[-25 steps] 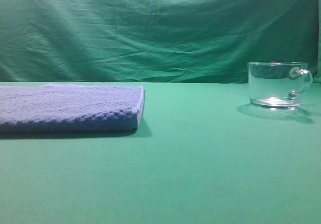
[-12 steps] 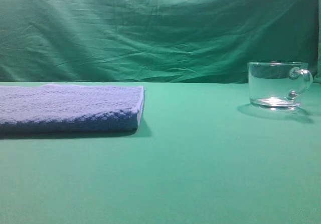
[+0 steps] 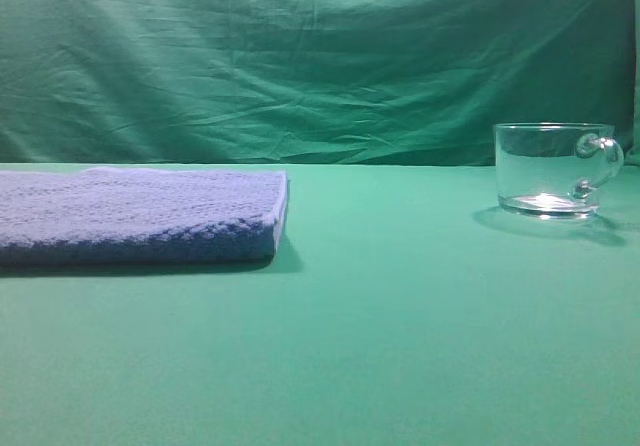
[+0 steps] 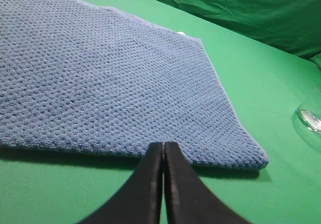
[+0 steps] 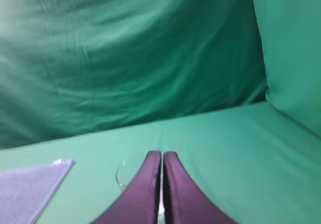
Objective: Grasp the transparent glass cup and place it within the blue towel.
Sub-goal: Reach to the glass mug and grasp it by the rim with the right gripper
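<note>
The transparent glass cup (image 3: 547,169) stands upright at the right of the green table, its loop handle pointing right. The blue towel (image 3: 135,216) lies flat and folded at the left. In the left wrist view my left gripper (image 4: 163,144) is shut and empty, hovering at the near edge of the blue towel (image 4: 110,88); a sliver of the cup (image 4: 312,116) shows at the right edge. In the right wrist view my right gripper (image 5: 162,153) is shut and empty, with the cup's rim (image 5: 122,176) faint behind its left finger and a corner of the towel (image 5: 27,189) at lower left.
A green cloth covers the table (image 3: 400,326) and hangs as a wrinkled backdrop (image 3: 300,56) behind it. Bare green cloth lies between towel and cup. Neither arm shows in the exterior high view.
</note>
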You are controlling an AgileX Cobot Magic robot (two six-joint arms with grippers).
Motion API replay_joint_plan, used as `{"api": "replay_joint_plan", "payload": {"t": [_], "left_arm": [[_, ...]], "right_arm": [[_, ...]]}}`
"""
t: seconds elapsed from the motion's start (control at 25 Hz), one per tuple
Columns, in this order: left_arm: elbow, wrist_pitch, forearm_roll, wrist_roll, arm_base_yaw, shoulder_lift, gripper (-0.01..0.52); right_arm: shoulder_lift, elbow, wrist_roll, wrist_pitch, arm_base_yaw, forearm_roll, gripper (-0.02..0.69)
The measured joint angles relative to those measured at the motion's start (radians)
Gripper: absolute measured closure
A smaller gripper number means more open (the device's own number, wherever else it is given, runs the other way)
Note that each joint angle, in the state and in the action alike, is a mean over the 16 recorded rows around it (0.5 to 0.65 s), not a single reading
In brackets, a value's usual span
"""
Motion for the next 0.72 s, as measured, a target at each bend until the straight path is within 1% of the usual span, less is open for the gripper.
{"api": "replay_joint_plan", "payload": {"t": [0.16,0.28,0.48,0.72], "left_arm": [[0.0,0.0,0.0,0.0,0.0,0.0,0.514],[0.0,0.0,0.0,0.0,0.0,0.0,0.514],[0.0,0.0,0.0,0.0,0.0,0.0,0.514],[0.0,0.0,0.0,0.0,0.0,0.0,0.514]], "right_arm": [[0.033,-0.048,0.005,-0.056,0.007,0.033,0.665],[0.086,-0.103,0.001,-0.055,0.013,0.042,0.665],[0.23,-0.228,-0.021,0.025,0.022,0.043,0.665],[0.48,-0.384,-0.06,0.147,0.028,0.04,0.665]]}}
